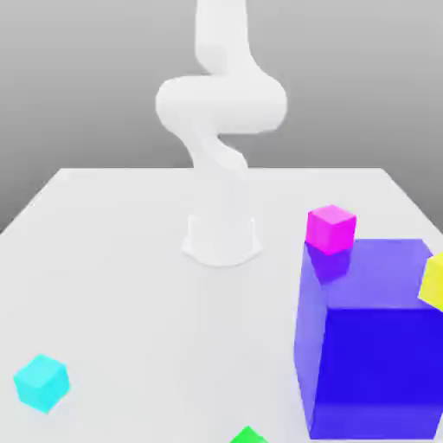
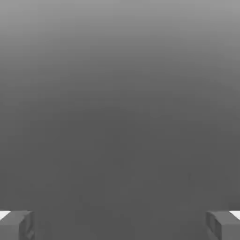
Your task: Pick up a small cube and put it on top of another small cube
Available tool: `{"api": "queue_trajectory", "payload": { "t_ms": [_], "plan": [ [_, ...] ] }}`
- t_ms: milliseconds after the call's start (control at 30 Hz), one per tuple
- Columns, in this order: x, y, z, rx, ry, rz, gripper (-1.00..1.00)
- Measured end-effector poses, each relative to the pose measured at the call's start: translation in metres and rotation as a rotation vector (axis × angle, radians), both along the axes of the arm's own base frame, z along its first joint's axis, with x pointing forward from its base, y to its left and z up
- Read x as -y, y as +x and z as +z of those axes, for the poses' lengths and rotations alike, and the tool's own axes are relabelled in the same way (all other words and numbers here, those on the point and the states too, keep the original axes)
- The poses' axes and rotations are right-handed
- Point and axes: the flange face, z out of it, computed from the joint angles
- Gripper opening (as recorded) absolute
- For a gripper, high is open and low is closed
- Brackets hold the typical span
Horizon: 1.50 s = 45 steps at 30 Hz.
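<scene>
Because the jaws stand spread with no cube between them, the step in hand is judged to be the approach before pickup. Candidate small cubes are all apart from the jaws: cyan cube and green cube on the tabletop, magenta cube atop the large blue block, and yellow cube by that block's edge. Next, select one cube, align the jaws above it, and lower them astride it before closing.
</scene>
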Motion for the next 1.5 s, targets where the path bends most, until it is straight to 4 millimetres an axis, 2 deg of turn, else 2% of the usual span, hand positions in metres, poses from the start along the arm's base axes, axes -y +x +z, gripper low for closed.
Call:
{"api": "queue_trajectory", "payload": {
  "t_ms": [133,300,433,567,700,867,1133,1267,1300,1467,1500],
  "plan": [
    [0.027,0.040,-0.050,-0.080,0.073,-0.211,0.00],
    [0.067,0.076,-0.118,-0.163,0.163,-0.465,0.00],
    [0.104,0.093,-0.175,-0.221,0.239,-0.668,0.00],
    [0.140,0.101,-0.234,-0.272,0.319,-0.871,0.00],
    [0.176,0.098,-0.294,-0.318,0.403,-1.076,0.00],
    [0.219,0.081,-0.368,-0.367,0.519,-1.341,0.00],
    [0.249,0.044,-0.478,-0.444,0.710,-1.724,0.00],
    [0.252,0.040,-0.531,-0.449,0.732,-1.765,0.00],
    [0.252,0.040,-0.544,-0.450,0.731,-1.766,-1.00],
    [0.252,0.040,-0.543,-0.447,0.733,-1.765,-1.00],
    [0.252,0.039,-0.550,-0.447,0.732,-1.765,-1.00]
  ]
}}
